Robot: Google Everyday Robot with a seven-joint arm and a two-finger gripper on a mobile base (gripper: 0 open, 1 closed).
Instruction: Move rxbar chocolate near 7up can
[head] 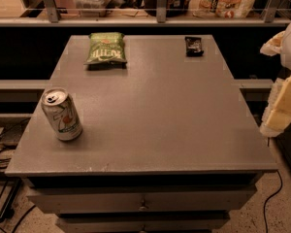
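Note:
The rxbar chocolate (194,45), a small flat bar in a black wrapper, lies at the far right of the grey table top (155,110). The 7up can (62,114), silver-white with a green band at its base and a pull-tab top, stands upright near the table's front left edge. The bar and the can are far apart, on opposite corners. My gripper (284,97) shows as pale white and yellowish parts at the right edge of the view, beside the table's right side and well away from both objects. It holds nothing that I can see.
A green chip bag (105,48) lies at the far left of the table. A shelf with railing (155,13) holding packaged goods runs behind the table. Drawers (143,205) sit below the front edge. Cables (0,154) lie on the floor at left.

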